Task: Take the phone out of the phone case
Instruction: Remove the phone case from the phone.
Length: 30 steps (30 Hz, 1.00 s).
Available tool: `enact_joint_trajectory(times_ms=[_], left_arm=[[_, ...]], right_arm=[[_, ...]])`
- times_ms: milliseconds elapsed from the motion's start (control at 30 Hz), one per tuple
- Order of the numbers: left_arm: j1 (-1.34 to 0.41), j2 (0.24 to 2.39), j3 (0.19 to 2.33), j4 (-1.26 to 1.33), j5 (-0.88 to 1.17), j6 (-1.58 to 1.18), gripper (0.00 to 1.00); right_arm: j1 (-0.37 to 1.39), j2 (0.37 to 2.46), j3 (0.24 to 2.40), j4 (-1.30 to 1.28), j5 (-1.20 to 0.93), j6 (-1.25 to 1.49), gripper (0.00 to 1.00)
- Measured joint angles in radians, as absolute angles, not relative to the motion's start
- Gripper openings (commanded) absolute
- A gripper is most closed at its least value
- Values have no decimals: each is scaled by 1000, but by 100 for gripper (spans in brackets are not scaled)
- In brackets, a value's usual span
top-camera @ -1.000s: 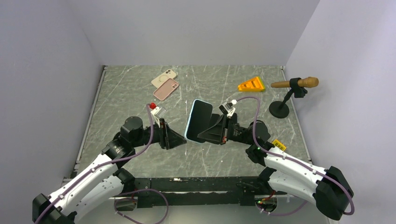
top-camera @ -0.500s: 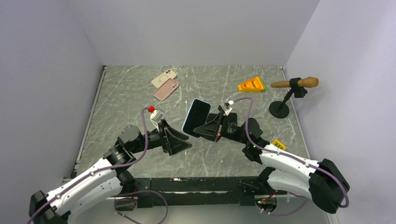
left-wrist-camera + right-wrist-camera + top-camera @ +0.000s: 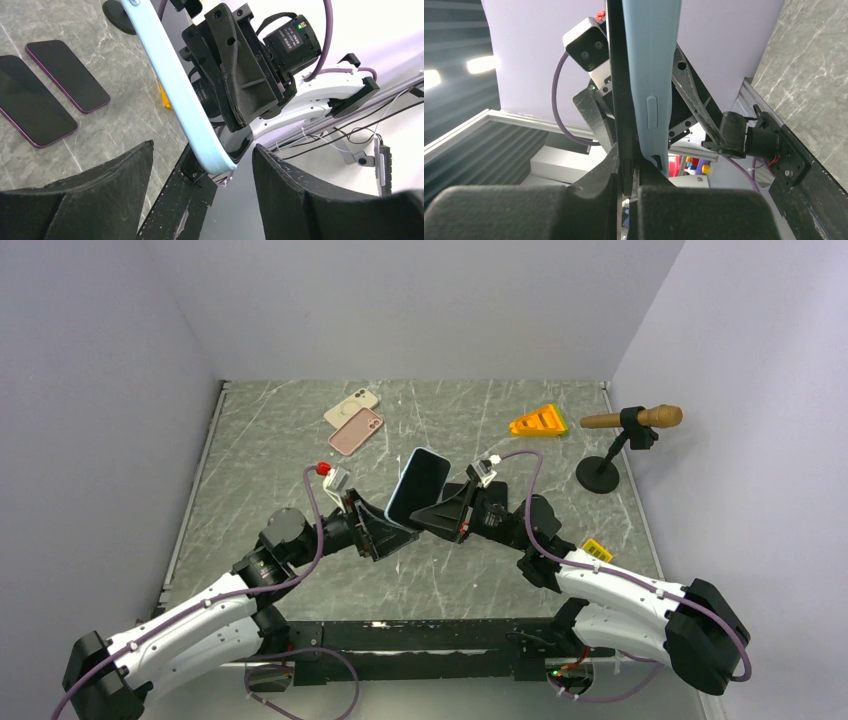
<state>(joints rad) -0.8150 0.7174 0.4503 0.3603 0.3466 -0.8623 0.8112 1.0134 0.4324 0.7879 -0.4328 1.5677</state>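
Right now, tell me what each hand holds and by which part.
The right hand pinches the blue-cased phone front and back near its lower end. The left hand is open around the phone's bottom corner, holding nothing.

You are running a left arm point(image 3: 190, 625) and right arm point(image 3: 620, 590) wearing white shells over black joints, purple cables point(image 3: 329, 22) trailing along each, black wedge fingers point(image 3: 90, 195) showing scuffed edges, green light point(image 3: 300, 23) glowing on a black wrist module.
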Motion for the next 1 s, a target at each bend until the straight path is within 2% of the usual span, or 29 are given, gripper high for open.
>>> enact_joint_trajectory(times_ms=[100,267,467,667,867,933,1000], left_arm=[[-825,727,448,377,332,-873,60],[-835,726,441,384,305,-887,43],[-842,711,441,382,273,-888,47],[-849,688,434,358,199,-955,42],[-861,640,379,351,78,-1089,44],[-860,634,365,345,23,-1120,39],[-854,639,360,332,-42,-1149,30]], right_arm=[[817,1013,432,789,-420,1568,0],[831,1013,432,795,-385,1570,0],[857,1016,432,797,-327,1571,0],[904,1041,445,825,-230,1560,0],[952,1083,461,830,-144,1519,0],[971,1090,465,833,-138,1512,0],[1005,1096,471,842,-150,1500,0]])
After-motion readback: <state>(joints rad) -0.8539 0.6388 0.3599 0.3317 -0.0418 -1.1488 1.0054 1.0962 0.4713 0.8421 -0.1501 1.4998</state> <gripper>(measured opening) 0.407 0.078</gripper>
